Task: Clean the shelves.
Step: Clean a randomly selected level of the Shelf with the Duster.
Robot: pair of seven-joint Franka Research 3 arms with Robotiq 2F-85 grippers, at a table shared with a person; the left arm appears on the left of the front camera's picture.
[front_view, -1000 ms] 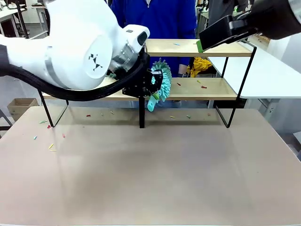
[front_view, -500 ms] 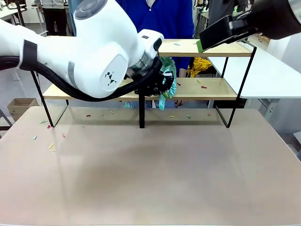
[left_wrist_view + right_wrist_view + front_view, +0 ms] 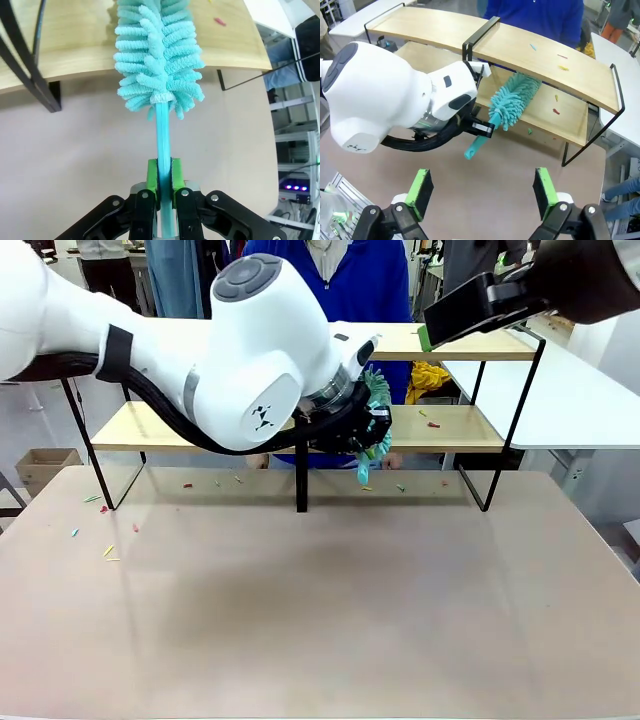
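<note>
While the shelves [image 3: 455, 427] [image 3: 75, 40] [image 3: 530, 55] stand along the far edge of the table [image 3: 320, 620] [image 3: 520, 165], their two wooden boards run nearly its full width, with the black centre post [image 3: 301, 485] [image 3: 479, 32] at mid-span. On the lower board, just right of that post and under the upper board, moves the fluffy head of a teal duster [image 3: 378, 405] [image 3: 157, 55] [image 3: 515, 100], its handle sloping down past the board's front edge. The left gripper [image 3: 362, 437] [image 3: 163, 172] [image 3: 482, 129] has its green pads pressed tight on that handle. Its white arm crosses in front of the rack's middle and hides that stretch in the front view. Coloured scraps [image 3: 428, 422] [image 3: 555, 111] lie on the lower board's right half, more scraps on the upper board [image 3: 375, 334] [image 3: 562, 67], and others near the table's left edge [image 3: 105, 552]. The right gripper [image 3: 481, 181] hangs above the near part of the table, fingers spread wide, nothing between them. A person in a blue top [image 3: 360, 280] [image 3: 535, 12] stands close behind the rack, and a white side table [image 3: 580, 400] adjoins its right end.
</note>
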